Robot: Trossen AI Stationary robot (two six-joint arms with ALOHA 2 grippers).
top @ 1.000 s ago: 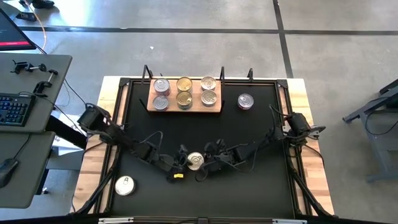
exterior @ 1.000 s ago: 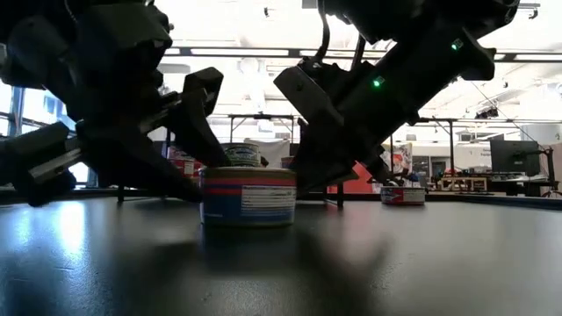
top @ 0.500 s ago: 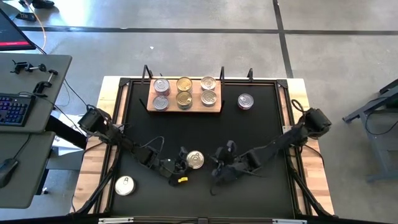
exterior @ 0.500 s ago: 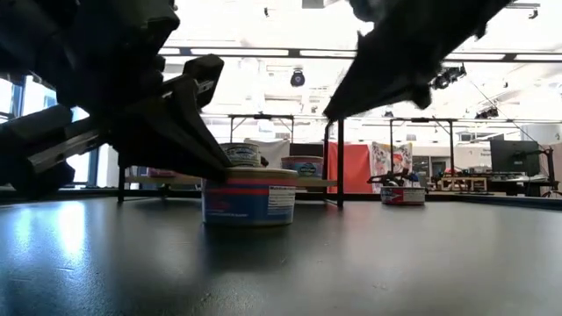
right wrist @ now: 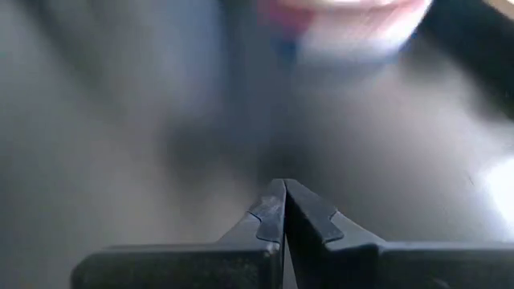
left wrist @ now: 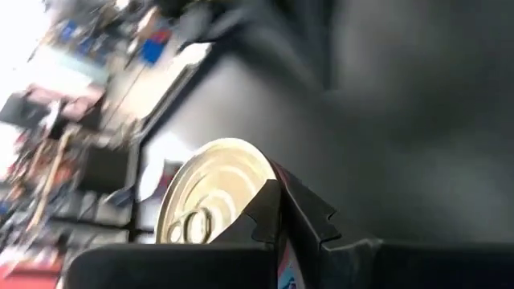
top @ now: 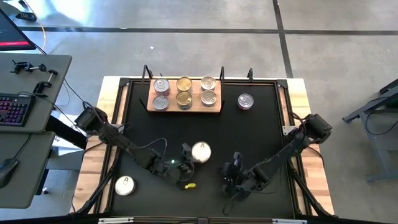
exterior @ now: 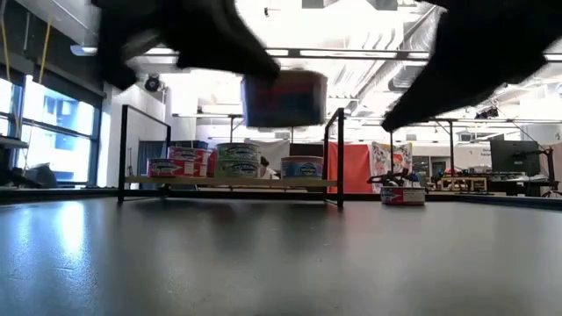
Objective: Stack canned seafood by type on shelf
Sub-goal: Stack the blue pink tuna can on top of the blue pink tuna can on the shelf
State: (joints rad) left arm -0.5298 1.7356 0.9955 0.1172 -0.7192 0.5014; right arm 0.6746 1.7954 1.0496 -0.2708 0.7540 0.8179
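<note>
A wooden shelf (top: 185, 103) at the far middle carries several seafood cans with silver and gold lids; in the low view it stands raised on a black frame (exterior: 228, 182). One can (top: 201, 151) with a pale lid hangs above the black mat, held by my left gripper (top: 189, 154), which is shut at the can's left edge. My right gripper (top: 234, 178) is shut and empty, to the can's near right. Two more cans rest on their bases: one (top: 245, 101) right of the shelf, one (top: 124, 185) at the near left. My left gripper meets the can at its rim (left wrist: 269, 178), on the side facing the table's left. The fingers slant down from the left and look closed together there; a strip of the label (left wrist: 285, 271) shows between them. The can (exterior: 284, 98) hangs clear of the mat, lid up, roughly level.
The black mat (top: 261, 137) has bare room between the shelf and the arms. Black clamps (top: 222, 73) stick up behind the shelf. A desk with a keyboard (top: 13, 109) stands left of the table.
My left gripper has taken hold of the can in the middle of the mat and lifted it clear, drifting a little toward the table's right. My right gripper has drawn back from the can toward the near right.
</note>
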